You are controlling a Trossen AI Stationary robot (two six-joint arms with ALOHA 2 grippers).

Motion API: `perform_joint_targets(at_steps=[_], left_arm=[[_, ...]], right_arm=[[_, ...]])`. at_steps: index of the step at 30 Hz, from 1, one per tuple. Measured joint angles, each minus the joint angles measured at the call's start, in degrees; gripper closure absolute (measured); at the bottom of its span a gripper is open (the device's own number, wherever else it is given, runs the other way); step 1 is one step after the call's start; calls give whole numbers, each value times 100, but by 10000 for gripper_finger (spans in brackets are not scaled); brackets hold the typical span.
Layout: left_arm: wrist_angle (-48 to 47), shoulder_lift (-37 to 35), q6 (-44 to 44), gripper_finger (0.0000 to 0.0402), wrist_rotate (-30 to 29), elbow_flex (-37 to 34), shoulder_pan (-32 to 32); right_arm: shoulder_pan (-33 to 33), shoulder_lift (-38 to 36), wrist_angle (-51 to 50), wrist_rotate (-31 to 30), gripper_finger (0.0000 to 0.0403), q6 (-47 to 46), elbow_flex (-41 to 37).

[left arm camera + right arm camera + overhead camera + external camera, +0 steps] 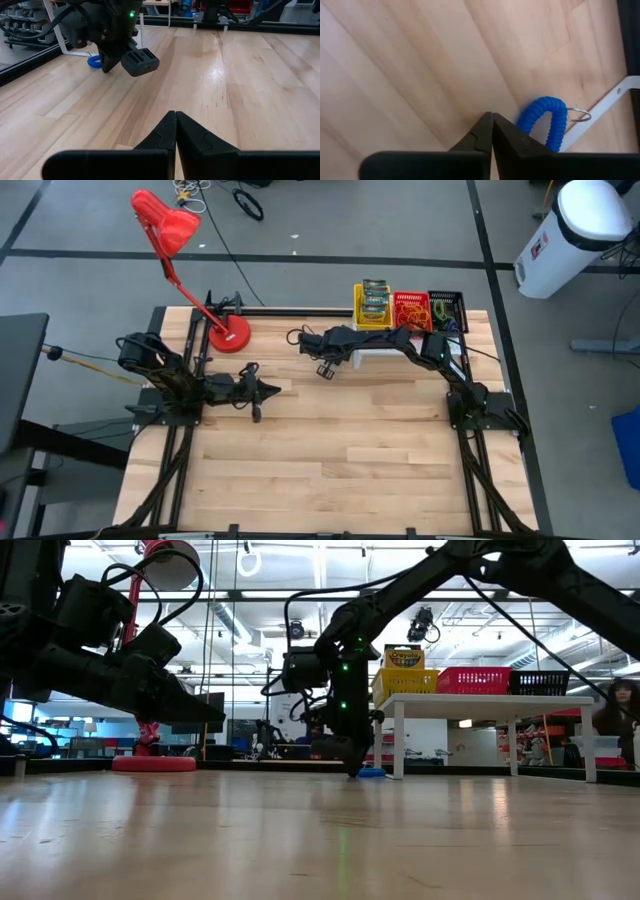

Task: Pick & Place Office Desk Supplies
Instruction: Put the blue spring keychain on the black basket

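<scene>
**Right gripper closed beside blue coil**

High view: right gripper (325, 368) reaches left of the yellow basket (372, 308).
Low view: its tips touch the table (320, 840).
Right wrist view: fingers pressed together, holding nothing; blue coil wristband (545, 122) just beside them.
Left wrist view: left gripper (175, 131) closed, empty.

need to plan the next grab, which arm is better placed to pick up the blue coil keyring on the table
Right. The right gripper is pointed down at the table with the blue coil keyring just beside its shut fingertips. The left gripper rests shut farther off, near its own base.

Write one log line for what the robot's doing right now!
right gripper: shut beside blue coil, at tabletop | left gripper: shut, waiting | baskets: on shelf
</scene>
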State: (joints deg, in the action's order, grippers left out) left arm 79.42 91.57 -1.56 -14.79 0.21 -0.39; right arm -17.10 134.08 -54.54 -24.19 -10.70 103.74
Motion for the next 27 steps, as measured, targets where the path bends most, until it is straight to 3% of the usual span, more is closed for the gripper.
perform_joint_targets(at_steps=[5,16,27], left_arm=[[-2,0,2,391,2,0,-1],[-2,-1,-72,391,2,0,0],[-2,-2,-76,391,2,0,0]], right_arm=[[92,-101,-4,-169,391,-65,-24],[109,-164,-9,-485,296,-83,-20],[72,-164,53,-737,247,110,-20]])
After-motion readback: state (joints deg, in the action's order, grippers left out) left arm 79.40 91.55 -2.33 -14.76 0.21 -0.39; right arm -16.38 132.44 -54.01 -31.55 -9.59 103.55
